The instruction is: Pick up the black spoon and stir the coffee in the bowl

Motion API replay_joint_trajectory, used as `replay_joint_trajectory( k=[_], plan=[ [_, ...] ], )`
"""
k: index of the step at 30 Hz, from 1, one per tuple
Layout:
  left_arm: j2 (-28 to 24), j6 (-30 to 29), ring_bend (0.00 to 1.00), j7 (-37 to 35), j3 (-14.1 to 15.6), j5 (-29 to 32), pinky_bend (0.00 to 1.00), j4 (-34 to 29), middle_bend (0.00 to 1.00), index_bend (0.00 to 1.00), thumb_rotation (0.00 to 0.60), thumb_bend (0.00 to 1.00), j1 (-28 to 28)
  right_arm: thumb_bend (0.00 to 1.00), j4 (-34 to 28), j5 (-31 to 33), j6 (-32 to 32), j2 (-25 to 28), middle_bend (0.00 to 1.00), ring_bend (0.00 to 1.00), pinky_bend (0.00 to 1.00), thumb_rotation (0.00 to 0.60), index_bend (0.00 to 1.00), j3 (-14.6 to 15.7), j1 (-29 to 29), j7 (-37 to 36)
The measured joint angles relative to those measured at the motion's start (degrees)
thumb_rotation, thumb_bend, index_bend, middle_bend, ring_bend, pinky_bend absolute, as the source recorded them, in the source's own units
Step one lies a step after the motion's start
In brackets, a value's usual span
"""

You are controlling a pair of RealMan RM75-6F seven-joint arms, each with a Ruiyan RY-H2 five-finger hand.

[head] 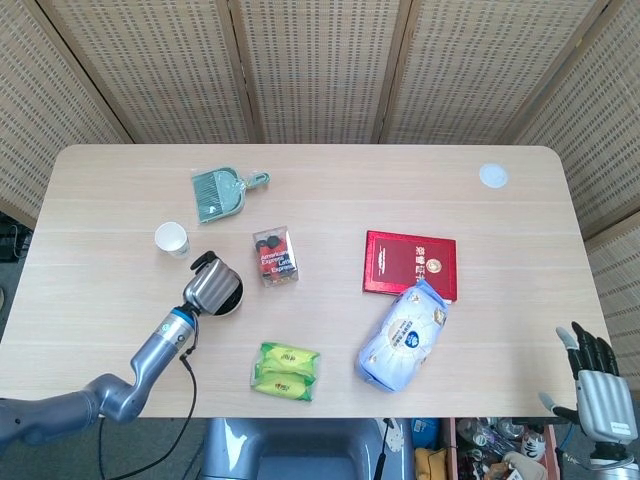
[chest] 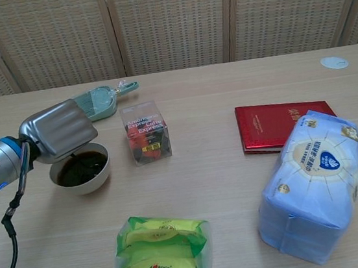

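My left hand [chest: 58,130] hangs over the bowl [chest: 79,169], clenched on the black spoon [chest: 71,157], whose tip dips into the coffee [chest: 81,169] right beneath it. Just beyond the hand lies a green dustpan [chest: 100,100]; a clear box [chest: 145,132] stands beside it. My right hand [head: 598,390] hangs released off the table edge.

My silver-grey left hand [chest: 58,130] hangs over a white bowl [chest: 80,179] of dark brown coffee [chest: 82,168], beside a teal dustpan [chest: 100,100], clear box [chest: 280,125] and green-yellow packet [chest: 161,251].
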State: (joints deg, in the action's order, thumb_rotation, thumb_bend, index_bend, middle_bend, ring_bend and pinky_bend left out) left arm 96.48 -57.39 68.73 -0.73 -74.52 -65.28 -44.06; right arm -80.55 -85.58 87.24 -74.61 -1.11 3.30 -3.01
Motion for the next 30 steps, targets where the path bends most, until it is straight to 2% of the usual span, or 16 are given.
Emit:
replay_joint_trajectory(
  k=[16,24,30],
  plan=[
    [2.41,0.91,0.72,0.67,-2.83,2.65,0.71,2.9,0.82,0.7,0.6,0.4,-1.8,0.24,-0.19,0.64,-0.07,0.19,0.03,0.0,0.0,0.6,0.08,-0.16,0.2,0.26],
    [2.74,0.4,0.72,0.4,-2.14,1.51,0.71,0.22,0.82,0.7,0.6,0.4,-2.11,0.24,-0.38,0.74,0.14,0.37,0.03,0.0,0.0,0.6,0.08,-0.14,0.45,0.42],
    [0.43,-0.39,0.72,0.55,-1.01,1.17,0.71,-1.64,0.82,0.7,0.6,0.4,-1.12,0.24,-0.38,0.6,-0.1,0.3,0.03,0.0,0.0,0.6,0.08,-0.16,0.25,0.54]
  ],
)
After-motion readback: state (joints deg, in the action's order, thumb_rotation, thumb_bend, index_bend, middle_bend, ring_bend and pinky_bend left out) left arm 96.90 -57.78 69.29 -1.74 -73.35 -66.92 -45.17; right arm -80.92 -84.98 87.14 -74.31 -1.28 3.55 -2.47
